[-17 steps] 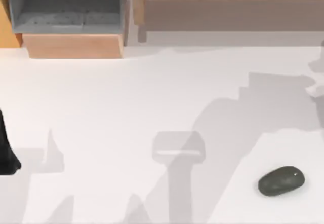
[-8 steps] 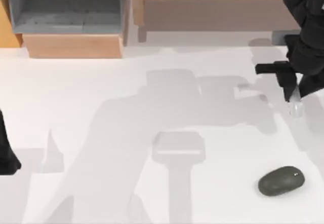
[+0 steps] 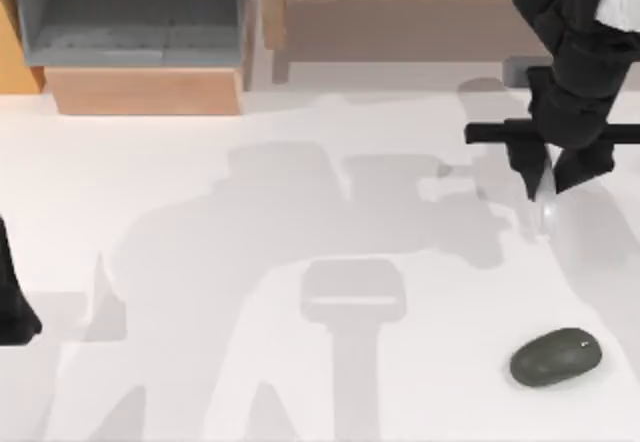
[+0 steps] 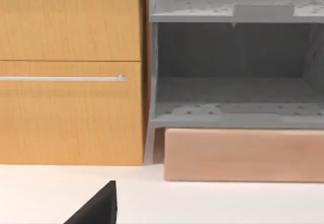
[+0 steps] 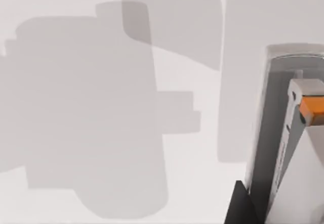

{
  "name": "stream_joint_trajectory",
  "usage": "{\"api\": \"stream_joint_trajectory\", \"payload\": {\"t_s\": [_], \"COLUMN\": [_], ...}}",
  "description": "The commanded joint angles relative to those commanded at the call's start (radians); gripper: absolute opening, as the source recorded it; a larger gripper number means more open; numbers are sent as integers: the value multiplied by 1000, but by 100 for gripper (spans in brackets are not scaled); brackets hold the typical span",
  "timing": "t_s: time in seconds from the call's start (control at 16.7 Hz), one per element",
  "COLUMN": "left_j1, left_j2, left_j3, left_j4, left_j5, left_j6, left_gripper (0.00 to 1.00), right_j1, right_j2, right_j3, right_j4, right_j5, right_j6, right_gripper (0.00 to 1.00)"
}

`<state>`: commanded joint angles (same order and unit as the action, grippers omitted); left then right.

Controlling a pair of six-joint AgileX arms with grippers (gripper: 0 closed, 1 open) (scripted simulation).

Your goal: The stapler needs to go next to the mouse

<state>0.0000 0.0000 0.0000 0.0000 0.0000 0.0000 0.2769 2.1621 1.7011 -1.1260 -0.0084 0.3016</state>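
Top view: right gripper (image 3: 540, 180) is over the right side of the white table (image 3: 200, 212), toward the back, fingers pointing down and clenched on the pale stapler (image 3: 548, 214), which hangs just under the fingertips. The mouse (image 3: 556, 357) sits flat on the table at the front right, dark grey with its pale dot at the right end. The stapler is apart from it, further back and roughly in line with it, no contact. Left arm (image 3: 10, 302) is parked at the left edge. A grey shelf unit (image 3: 130, 17) on a wooden plinth (image 3: 145, 90) stands at the back left. Left wrist view: looks at a wooden cabinet (image 4: 71, 72) with a thin metal handle (image 4: 63, 78), with the grey shelf unit (image 4: 233, 82) and plinth (image 4: 243, 155) just beside it. Right wrist view: the stapler (image 5: 288, 143) is close up, white-grey with an orange piece (image 5: 311, 110), a dark finger (image 5: 238, 206) against its side and the shadowed table (image 5: 76, 107) below it
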Motion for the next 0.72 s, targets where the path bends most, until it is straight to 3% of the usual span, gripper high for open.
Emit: {"api": "stream_joint_trajectory", "payload": {"t_s": [0.72], "left_j1": [0], "left_j2": [0], "left_j3": [0], "left_j4": [0], "left_j5": [0], "left_j6": [0], "left_gripper": [100], "right_j1": [2], "right_j2": [17], "right_j3": [-17], "right_j4": [13], "right_j5": [-42], "right_j6": [6], "right_gripper": [0]}}
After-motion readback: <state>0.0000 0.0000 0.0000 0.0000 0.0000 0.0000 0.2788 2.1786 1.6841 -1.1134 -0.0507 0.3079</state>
